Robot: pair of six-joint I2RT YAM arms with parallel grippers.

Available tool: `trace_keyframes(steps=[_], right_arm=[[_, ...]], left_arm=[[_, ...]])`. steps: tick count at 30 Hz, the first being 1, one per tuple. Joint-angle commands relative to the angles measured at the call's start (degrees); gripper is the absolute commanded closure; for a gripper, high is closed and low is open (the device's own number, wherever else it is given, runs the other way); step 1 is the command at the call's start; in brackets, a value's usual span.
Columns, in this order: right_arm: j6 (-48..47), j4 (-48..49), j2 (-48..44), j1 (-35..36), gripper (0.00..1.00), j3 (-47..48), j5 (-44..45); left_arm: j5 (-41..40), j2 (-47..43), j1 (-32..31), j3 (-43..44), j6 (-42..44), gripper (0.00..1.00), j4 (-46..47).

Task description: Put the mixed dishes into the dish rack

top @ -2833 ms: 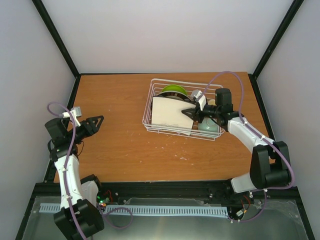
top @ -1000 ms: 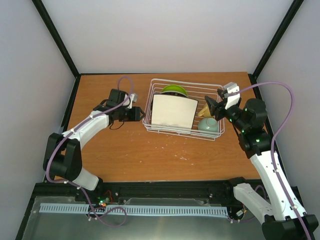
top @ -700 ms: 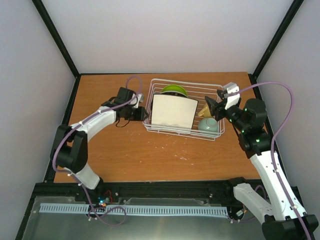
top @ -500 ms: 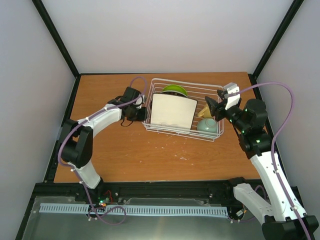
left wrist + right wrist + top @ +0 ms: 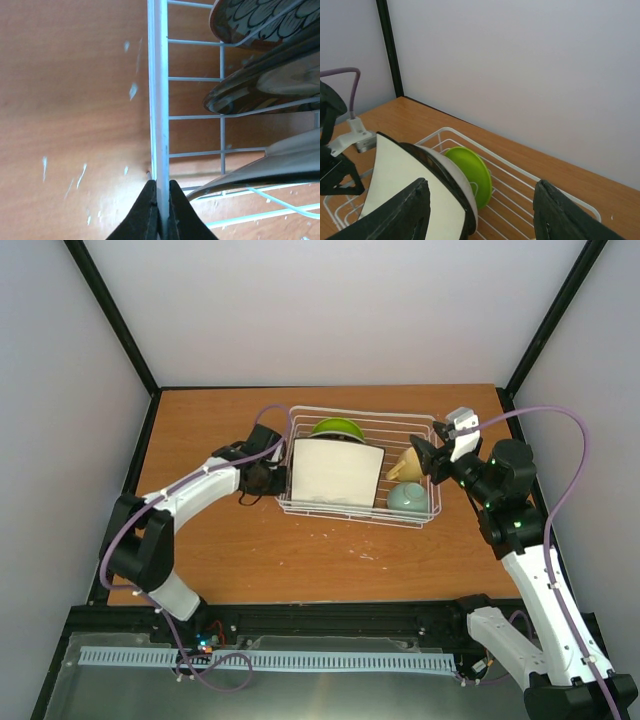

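Observation:
The dish rack (image 5: pixel 432 502) is a white wire basket on the table. Upright in its dividers stand the white square plate (image 5: pixel 335 475) and the lime-green plate (image 5: pixel 338 427). The yellow mug (image 5: pixel 405 465) and mint-green bowl (image 5: pixel 408 498) lie at its right end. My left gripper (image 5: pixel 272 475) is shut on the dish rack's left rim wire (image 5: pixel 159 125). In the left wrist view, the brown floral plate (image 5: pixel 250 20) and the cream plate with dark rim (image 5: pixel 265 85) stand inside. My right gripper (image 5: pixel 425 455) hangs open above the rack's right end, holding nothing.
Bare wooden table (image 5: pixel 220 540) lies left of and in front of the rack. White walls and black frame posts (image 5: pixel 112 320) enclose the back and sides. Small white specks (image 5: pixel 132 90) dot the wood near the rim.
My left gripper reached the rack's left rim and shut on it. The rack with its dishes has slid left and slightly nearer. The right arm has risen and moved right.

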Motion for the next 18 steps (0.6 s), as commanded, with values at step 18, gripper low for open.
trace_keyframes(steps=[18], right_arm=[[2.0, -3.7, -3.8, -0.2, 0.42, -0.3, -4.5]], left_arm=[[-10.1, -22.3, -3.9, -9.2, -21.4, 0.94, -13.7]])
